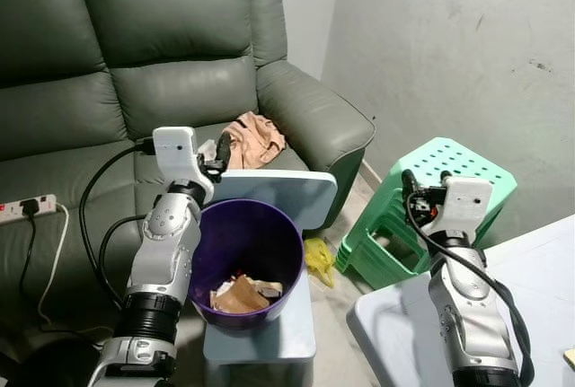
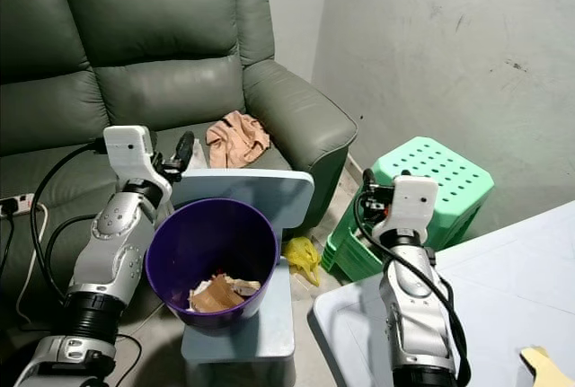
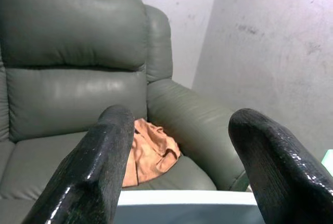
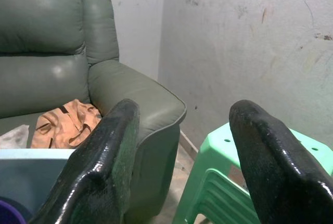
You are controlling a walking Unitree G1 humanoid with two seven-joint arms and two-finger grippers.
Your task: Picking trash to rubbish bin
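- While the purple rubbish bin [image 1: 247, 261] stands upright on a pale blue stool [image 1: 269, 338] in front of the green sofa [image 1: 135, 73], its round mouth faces straight up and its long axis is vertical.
- Trash already lies at the bottom of the bin: a crumpled brown paper piece [image 1: 238, 297] with some pale scraps beside it.
- The stool's flat back panel [image 1: 278, 194] rises just behind the bin's far rim.
- The left gripper [image 1: 218, 155] is raised beside the bin's left rim, level with the top of the panel, and points toward the sofa seat; its fingers [image 3: 104, 167] are spread wide with nothing between them.
- The right gripper [image 1: 410, 186] hangs in the air to the right of the bin, well apart from it, in front of the green plastic stools [image 1: 431, 203]; its fingers [image 4: 106, 167] are also spread wide and hold nothing.
- A crumpled orange cloth [image 1: 254, 140] lies on the sofa seat near the armrest, beyond the panel.
- A yellow wrapper [image 1: 317, 259] lies on the floor between the blue stool and the green stools.
- A white tabletop [image 1: 530, 306] fills the lower right corner, next to the right arm.
- A power strip [image 1: 27, 207] with a black plug sits on the sofa seat at the far left.
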